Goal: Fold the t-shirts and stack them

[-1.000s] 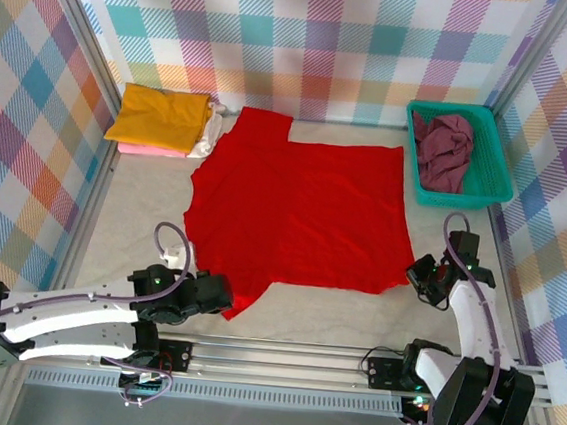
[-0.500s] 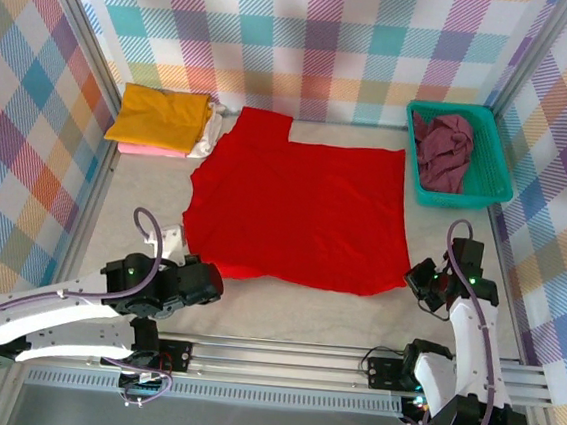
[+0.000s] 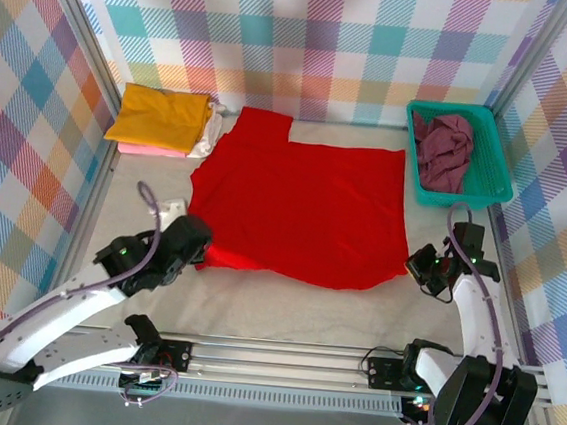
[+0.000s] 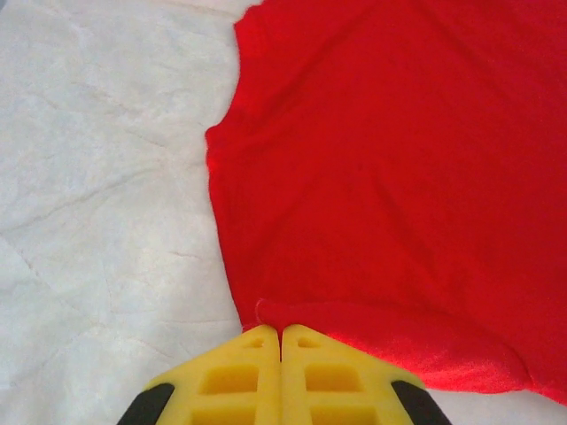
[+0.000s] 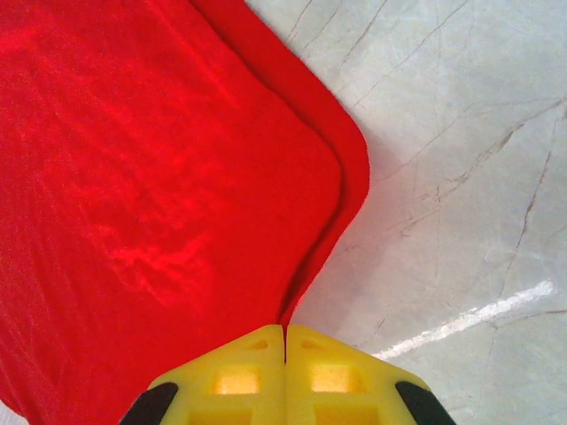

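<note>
Pinching red t-shirt [image 4: 399,177], left end effector [image 4: 282,331] cropped

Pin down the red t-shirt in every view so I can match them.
Top external: red t-shirt spread flat mid-table.
Left wrist: upper right, its folded edge at the left gripper.
Right wrist: left side, its corner at the right gripper.
Shared landmark: pale table cover beside it.

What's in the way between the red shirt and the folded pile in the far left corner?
Nothing visible: just bare table between the red t-shirt and the folded stack. The left gripper and right gripper pinch its near corners.
</note>
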Robot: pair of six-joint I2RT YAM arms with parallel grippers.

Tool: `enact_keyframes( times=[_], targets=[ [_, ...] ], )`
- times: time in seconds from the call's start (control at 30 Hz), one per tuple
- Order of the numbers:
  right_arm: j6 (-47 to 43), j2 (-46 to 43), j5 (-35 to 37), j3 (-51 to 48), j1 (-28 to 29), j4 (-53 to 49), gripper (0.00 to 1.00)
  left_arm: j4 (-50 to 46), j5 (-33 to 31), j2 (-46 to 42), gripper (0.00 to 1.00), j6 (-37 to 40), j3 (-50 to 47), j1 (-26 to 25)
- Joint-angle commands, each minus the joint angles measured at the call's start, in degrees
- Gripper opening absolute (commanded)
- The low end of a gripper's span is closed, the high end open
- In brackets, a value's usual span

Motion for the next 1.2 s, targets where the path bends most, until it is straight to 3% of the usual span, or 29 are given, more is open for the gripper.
enact_keyframes(
  times=[0.0,0.3,0.6,1.17],
  targets=[
    [-2.0,1.5,1.2,2.8,0.2,3.0,0.0,6.5,7.5,6.9,0.0,14.3,4.2,3.9],
    [-2.2,7.4,1.2,5.6,0.1,6.6,0.0,11.1,18.0,17.6,0.0,25.5,12.1,16.5],
    [-1.8,13.3,3.6,8.0,0.1,10.4,0.0,8.9,20.2,29.2,0.0,35.3,21.3,23.1],
    [-1.1,22.0,3.5,11.5,0.2,14.7,0.0,5.6,21.3,43.2,0.0,43.4,35.0,26.6]
  ],
)
